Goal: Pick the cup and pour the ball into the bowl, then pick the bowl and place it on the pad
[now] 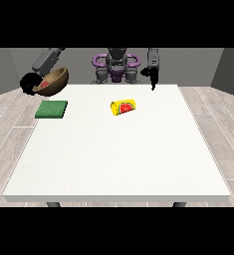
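One hand (30, 82) grips tilted bowl (54, 81) above pad (52, 109).

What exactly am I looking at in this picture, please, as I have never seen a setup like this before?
It is one view, taken from across a white table, facing a humanoid robot that stands small at the far edge. The robot has two arms ending in black hands.

The hand at the view's left holds a brown bowl tilted in the air, above the table's far left corner. Something red shows inside the bowl, probably the ball. The hand at the view's right hangs down by the far edge, holding nothing.

On the table lie two things: a green pad near the left, just below the bowl in the picture, and a yellow cup lying on its side near the middle, a red picture printed on it.
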Available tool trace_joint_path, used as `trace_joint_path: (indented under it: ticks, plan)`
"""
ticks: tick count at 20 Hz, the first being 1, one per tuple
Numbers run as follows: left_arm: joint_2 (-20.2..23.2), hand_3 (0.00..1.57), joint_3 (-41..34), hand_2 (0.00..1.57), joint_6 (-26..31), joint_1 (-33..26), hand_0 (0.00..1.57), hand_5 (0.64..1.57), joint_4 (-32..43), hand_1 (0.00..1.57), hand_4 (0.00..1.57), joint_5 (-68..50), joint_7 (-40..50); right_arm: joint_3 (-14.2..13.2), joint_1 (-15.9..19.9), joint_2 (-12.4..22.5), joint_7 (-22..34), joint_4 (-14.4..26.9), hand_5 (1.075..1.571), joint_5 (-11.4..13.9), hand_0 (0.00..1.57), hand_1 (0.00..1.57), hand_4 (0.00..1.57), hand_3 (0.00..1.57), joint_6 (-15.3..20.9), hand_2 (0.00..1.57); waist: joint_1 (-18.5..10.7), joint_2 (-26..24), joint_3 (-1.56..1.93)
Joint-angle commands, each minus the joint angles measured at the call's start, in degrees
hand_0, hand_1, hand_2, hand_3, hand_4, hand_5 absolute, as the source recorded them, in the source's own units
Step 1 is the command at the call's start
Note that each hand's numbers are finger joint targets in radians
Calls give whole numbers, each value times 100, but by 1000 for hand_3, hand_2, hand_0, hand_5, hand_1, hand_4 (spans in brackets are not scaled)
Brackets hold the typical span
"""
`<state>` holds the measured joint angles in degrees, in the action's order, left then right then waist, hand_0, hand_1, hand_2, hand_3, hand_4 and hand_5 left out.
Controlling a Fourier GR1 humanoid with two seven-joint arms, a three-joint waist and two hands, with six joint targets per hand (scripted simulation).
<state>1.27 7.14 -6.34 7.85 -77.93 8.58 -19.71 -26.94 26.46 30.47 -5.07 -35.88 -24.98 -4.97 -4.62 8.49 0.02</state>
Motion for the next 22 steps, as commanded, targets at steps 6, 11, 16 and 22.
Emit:
trace_joint_path:
  ticks: [6,11,16,22]
  plan:
    - [-45,0,108,0,-28,-47,0,1358,-114,0,1167,101,-535,-197,187,524,-615,754,1519,15,1549,1549,766,730,-114,1571,-222,533,1]
    - [24,0,166,0,64,-288,0,1369,-118,0,1170,84,-532,-27,-50,1040,-784,648,1571,511,1369,1369,0,843,598,1571,-262,365,-3]
    - [-124,0,673,0,-676,-177,0,1374,666,0,1180,-60,-910,294,391,693,-702,409,1570,656,1185,1185,0,1274,737,1178,-57,280,-5]
    - [-126,0,1741,0,-1718,-326,0,1340,1111,0,1216,-542,-1117,458,742,652,-122,255,1289,494,364,364,751,662,25,534,251,93,-7]
